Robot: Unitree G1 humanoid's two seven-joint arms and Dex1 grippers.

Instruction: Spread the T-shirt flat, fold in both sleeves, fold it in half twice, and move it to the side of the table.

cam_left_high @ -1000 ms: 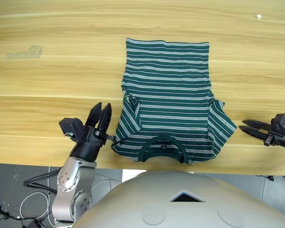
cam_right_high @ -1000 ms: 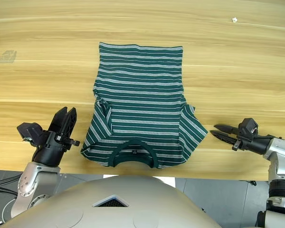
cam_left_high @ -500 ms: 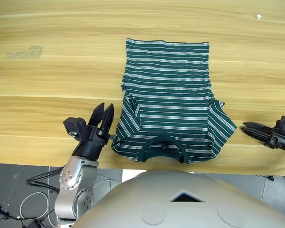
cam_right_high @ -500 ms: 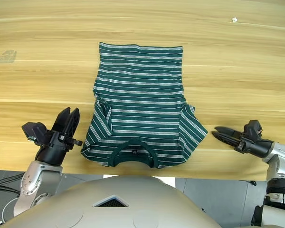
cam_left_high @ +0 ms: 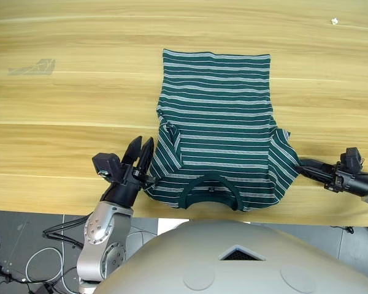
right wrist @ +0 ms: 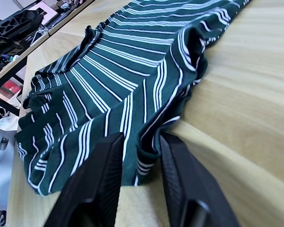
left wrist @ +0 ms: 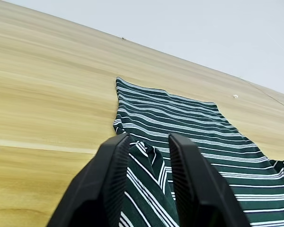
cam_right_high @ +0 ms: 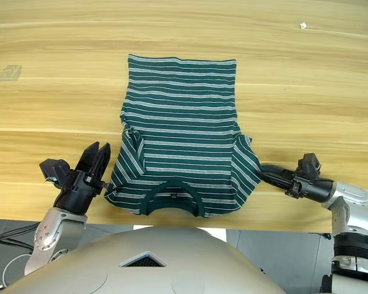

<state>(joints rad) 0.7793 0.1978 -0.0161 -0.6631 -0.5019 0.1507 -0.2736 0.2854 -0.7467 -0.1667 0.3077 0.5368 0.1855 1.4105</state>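
On the light wooden table (cam_left_high: pixel 80 110), left gripper (cam_left_high: pixel 145 143) and right gripper (cam_left_high: pixel 300 165) have reached the green striped T-shirt (cam_left_high: pixel 218 128) sleeves. Both sets of fingers stand apart.

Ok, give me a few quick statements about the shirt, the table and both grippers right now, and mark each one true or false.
1. The T-shirt lies with its collar toward the robot's edge of the table. True.
2. The T-shirt is plain red. False: it is dark green with thin white stripes.
3. The left gripper is open at the shirt's near left edge. True.
4. The right gripper is shut over the far hem. False: it is open at the near right sleeve.
5. A small white speck lies far out on the table. True.
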